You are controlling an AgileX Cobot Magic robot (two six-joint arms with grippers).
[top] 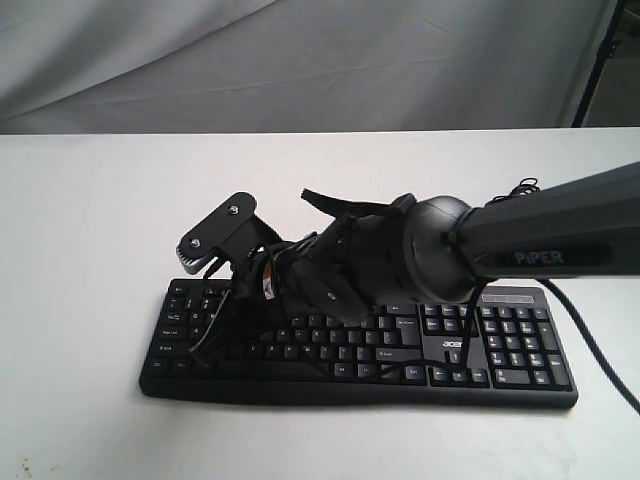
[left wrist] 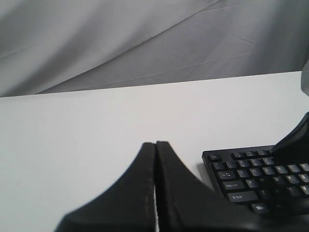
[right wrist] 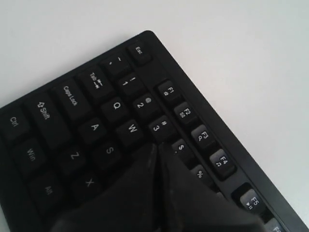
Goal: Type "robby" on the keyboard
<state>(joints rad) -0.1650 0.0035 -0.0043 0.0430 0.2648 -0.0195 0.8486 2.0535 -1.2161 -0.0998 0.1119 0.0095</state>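
Note:
The black keyboard (top: 505, 352) with white legends and an "acer" logo lies flat on the white table near its front edge. My right gripper (top: 228, 315) reaches across from the right and hangs over the keyboard's left half. In the right wrist view its fingers (right wrist: 145, 183) are pressed together, the right gripper (right wrist: 157, 146) tips sitting over the key just below the 3 and 4 keys of the keyboard (right wrist: 72, 121). My left gripper (left wrist: 155, 145) is shut on nothing above bare table, left of the keyboard (left wrist: 241, 180) end. It is outside the exterior view.
The white table (top: 90, 200) runs wide around the keyboard, with a grey cloth backdrop (top: 300, 60) behind it. A black cable (top: 600, 355) trails off the right arm past the keyboard's right end. A dark stand leg (top: 600, 60) is at the far right.

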